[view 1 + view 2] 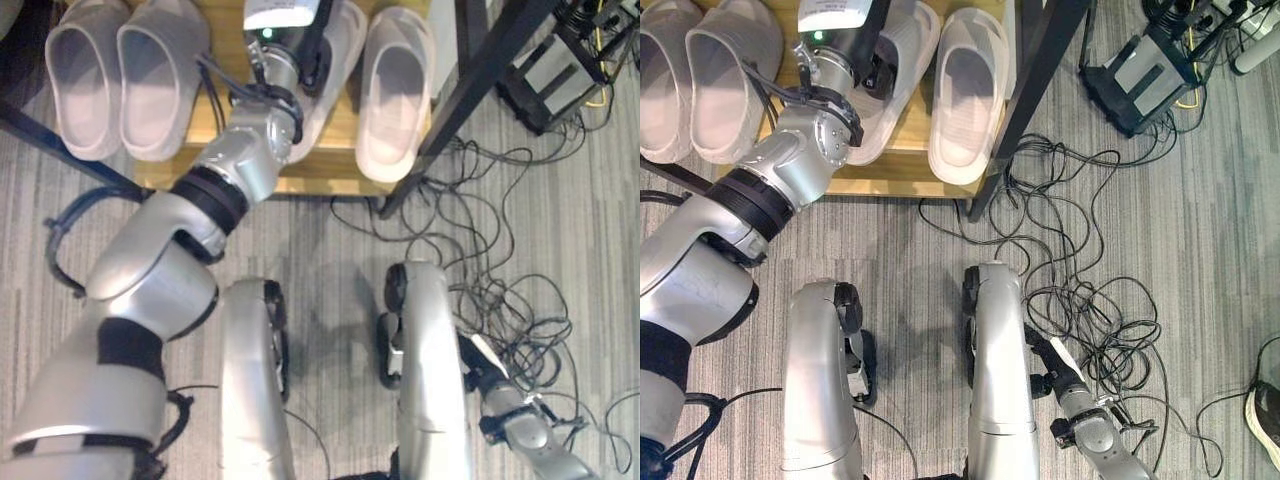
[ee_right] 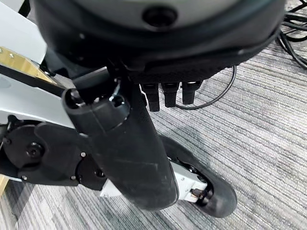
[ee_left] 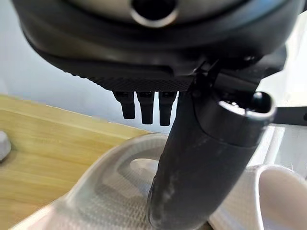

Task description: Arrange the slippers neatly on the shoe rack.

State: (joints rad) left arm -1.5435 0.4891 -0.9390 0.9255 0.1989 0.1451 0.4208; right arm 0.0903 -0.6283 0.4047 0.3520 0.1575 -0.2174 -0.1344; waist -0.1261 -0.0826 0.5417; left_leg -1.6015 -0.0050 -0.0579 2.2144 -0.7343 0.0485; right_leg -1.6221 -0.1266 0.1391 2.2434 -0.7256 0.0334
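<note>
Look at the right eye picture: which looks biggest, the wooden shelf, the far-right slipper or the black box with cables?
1. wooden shelf, although the slippers cover much of it.
2. far-right slipper.
3. black box, close to the slipper in size, so their order is uncertain.

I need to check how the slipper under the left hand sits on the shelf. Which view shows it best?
The left wrist view: the slipper lies close below the left hand, its opening visible against the wooden shelf. In both eye views the arm covers part of it.
</note>
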